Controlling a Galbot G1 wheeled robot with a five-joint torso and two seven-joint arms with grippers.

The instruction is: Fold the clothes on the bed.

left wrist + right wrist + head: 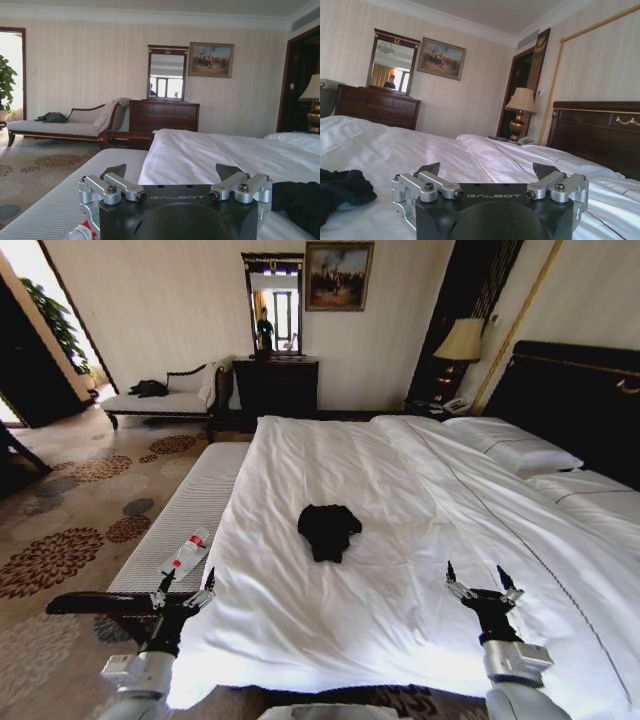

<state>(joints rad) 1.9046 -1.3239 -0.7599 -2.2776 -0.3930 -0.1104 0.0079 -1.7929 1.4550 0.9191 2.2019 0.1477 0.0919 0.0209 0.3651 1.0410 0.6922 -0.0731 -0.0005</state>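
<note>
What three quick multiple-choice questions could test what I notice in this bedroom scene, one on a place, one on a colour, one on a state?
1. Where do the clothes lie?
A. On the middle of the bed
B. On a pillow
C. On the carpet

2. What colour are the clothes?
A. White
B. Red
C. Black

3. How is the left gripper?
A. Shut on the clothes
B. Open, holding nothing
C. Shut on a bottle

Answers:
1 A, the bundle sits crumpled mid-duvet.
2 C, it is dark against white bedding.
3 B, its fingers stand apart near the bed's edge, as do the right gripper's.
</note>
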